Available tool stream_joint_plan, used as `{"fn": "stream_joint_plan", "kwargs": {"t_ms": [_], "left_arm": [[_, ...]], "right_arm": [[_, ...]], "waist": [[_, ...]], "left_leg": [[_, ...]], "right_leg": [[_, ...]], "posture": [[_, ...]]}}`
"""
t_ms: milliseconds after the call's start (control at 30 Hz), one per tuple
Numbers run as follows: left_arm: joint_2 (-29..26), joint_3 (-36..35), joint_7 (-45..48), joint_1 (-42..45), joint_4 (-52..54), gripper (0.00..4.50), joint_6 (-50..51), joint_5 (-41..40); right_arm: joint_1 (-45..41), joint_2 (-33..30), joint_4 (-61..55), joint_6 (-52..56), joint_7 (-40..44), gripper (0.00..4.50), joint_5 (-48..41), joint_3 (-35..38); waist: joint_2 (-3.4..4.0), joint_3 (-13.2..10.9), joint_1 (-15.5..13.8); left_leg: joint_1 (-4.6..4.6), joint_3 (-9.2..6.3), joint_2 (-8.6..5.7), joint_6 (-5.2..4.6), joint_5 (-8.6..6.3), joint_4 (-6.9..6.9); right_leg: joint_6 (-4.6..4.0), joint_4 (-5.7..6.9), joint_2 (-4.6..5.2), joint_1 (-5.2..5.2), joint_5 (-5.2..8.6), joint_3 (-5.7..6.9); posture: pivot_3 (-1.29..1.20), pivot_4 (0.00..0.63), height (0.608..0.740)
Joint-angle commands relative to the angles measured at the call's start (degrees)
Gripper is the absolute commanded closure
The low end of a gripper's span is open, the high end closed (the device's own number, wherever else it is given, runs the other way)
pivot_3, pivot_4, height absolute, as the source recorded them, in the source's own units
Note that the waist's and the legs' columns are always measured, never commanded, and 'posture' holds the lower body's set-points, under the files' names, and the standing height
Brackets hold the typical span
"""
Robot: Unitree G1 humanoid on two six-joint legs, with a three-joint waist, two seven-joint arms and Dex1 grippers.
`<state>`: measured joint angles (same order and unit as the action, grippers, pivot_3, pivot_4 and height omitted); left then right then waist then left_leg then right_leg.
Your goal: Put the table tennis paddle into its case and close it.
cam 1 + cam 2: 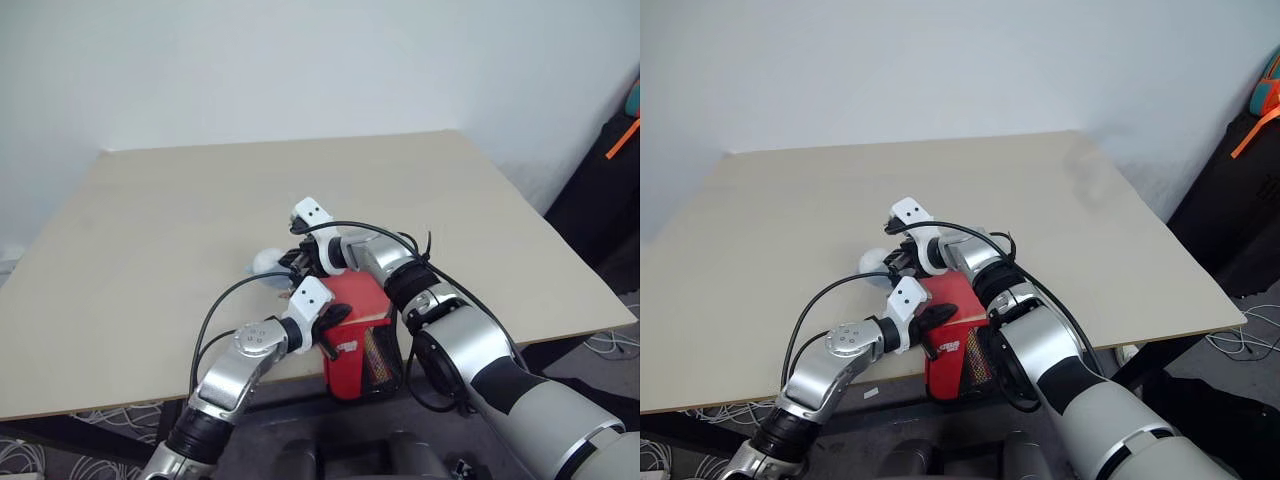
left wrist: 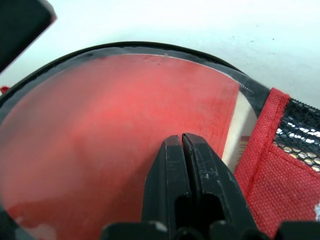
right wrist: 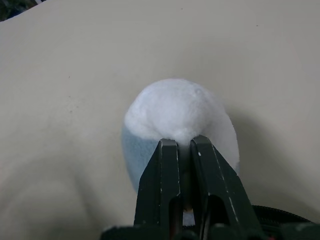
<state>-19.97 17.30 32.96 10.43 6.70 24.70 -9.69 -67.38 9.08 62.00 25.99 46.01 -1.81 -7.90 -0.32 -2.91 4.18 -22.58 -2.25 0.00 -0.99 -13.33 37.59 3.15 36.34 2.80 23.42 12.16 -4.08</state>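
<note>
The red case lies at the table's near edge, its black mesh end hanging over the edge. Through its clear panel shows the red face of the table tennis paddle, inside the case; the handle is hidden. My left gripper is shut, its tips resting on the clear panel. My right gripper is shut at the case's far end, holding a white and light-blue plush ball between its fingertips.
The light wooden table stretches wide behind the case. Black gear with an orange strap stands off the table's right side. Cables lie on the floor under the near edge.
</note>
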Motion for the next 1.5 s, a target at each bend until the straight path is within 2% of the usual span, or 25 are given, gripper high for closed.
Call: {"fn": "stream_joint_plan", "kwargs": {"t_ms": [33,533,1133,1300,1400,1500], "left_arm": [[0.44,1.74,1.28,2.19,0.25,4.5,-1.06,1.67],[-0.83,2.0,4.49,0.01,1.81,4.5,0.69,2.17],[-0.83,1.86,4.79,-0.68,2.1,4.5,2.16,2.16],[-0.7,2.02,4.89,-0.54,1.84,4.5,2.19,2.27],[-0.55,2.07,4.86,-0.62,1.95,4.5,2.19,2.32],[-0.46,2.09,4.82,-0.61,1.88,4.5,2.14,2.39]], "right_arm": [[-0.45,1.86,-0.41,-0.31,-0.44,4.46,-0.3,0.21],[-3.43,3.65,4.13,-1.96,-6.95,4.46,-3.43,6.85],[-3.44,7.33,6.97,-4.62,-17.58,4.46,-2.88,7.15],[-3.52,8.42,7.79,-6.55,-23.4,4.46,-2.85,7.58],[-4.02,8.67,8.12,-6.35,-22.93,4.46,-3.15,7.42],[-4.13,9.29,7.12,-5.29,-16.66,4.46,-2.96,5.58]], "waist": [[0.0,0.0,0.01],[0.0,0.0,0.02],[0.0,0.0,0.02],[0.0,0.0,0.01],[0.01,0.01,0.01],[0.01,0.01,0.02]], "left_leg": [[0.0,-0.01,-0.01,0.0,0.0,0.02],[0.03,-0.04,-0.05,0.0,0.0,0.07],[0.04,-0.05,-0.05,0.0,0.0,0.07],[0.05,-0.06,-0.06,0.0,0.0,0.08],[0.05,-0.06,-0.06,-0.01,0.0,0.08],[0.06,-0.06,-0.06,-0.01,0.0,0.1]], "right_leg": [[0.0,0.07,0.0,0.01,0.0,-0.01],[0.05,0.27,0.01,0.03,0.05,-0.04],[0.05,0.27,0.01,0.02,0.06,-0.05],[0.05,0.27,0.01,0.01,0.05,-0.04],[0.05,0.27,0.01,0.0,0.06,-0.05],[0.06,0.27,0.01,-0.01,0.06,-0.04]], "posture": [[0.0,0.0,0.74],[0.0,0.0,0.74],[0.0,0.0,0.74],[0.0,0.0,0.74],[0.0,0.0,0.74],[0.0,0.0,0.74]]}}
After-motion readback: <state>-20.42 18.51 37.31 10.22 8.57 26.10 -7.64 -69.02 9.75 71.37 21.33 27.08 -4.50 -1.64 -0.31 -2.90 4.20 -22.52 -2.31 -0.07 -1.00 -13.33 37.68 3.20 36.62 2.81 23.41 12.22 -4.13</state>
